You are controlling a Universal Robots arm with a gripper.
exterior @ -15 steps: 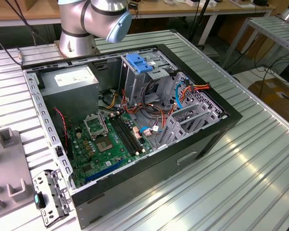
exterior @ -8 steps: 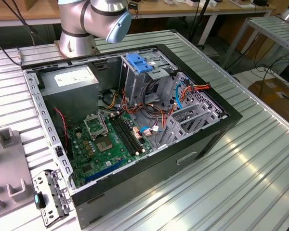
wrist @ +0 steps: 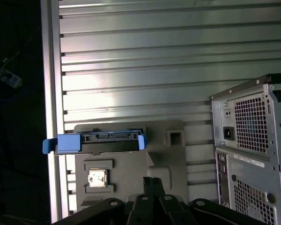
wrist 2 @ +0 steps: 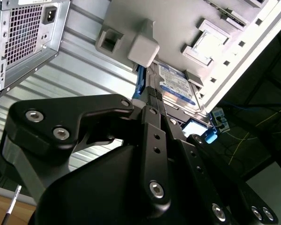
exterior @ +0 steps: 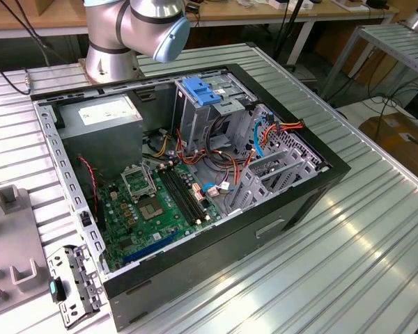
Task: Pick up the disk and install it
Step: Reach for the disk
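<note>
The disk (wrist: 100, 142) stands on its edge in a slot of a grey holder plate (wrist: 171, 157), with its blue carrier frame sticking out at both ends. In the second wrist view its blue-and-white label (wrist 2: 178, 86) faces the camera. My black gripper (wrist: 153, 182) hangs over the holder plate, a short way off from the disk in the first wrist view. In the second wrist view the gripper (wrist 2: 154, 108) overlaps the disk's edge, and I cannot tell whether they touch.
An open computer case (exterior: 195, 174) lies on the ribbed metal table (exterior: 348, 250); inside it is a grey drive cage with a blue latch (exterior: 202, 90). The case's rear panel (wrist: 253, 140) stands near the holder plate. The plate (exterior: 7, 236) sits at the exterior view's left, by the table's edge (wrist: 51, 117).
</note>
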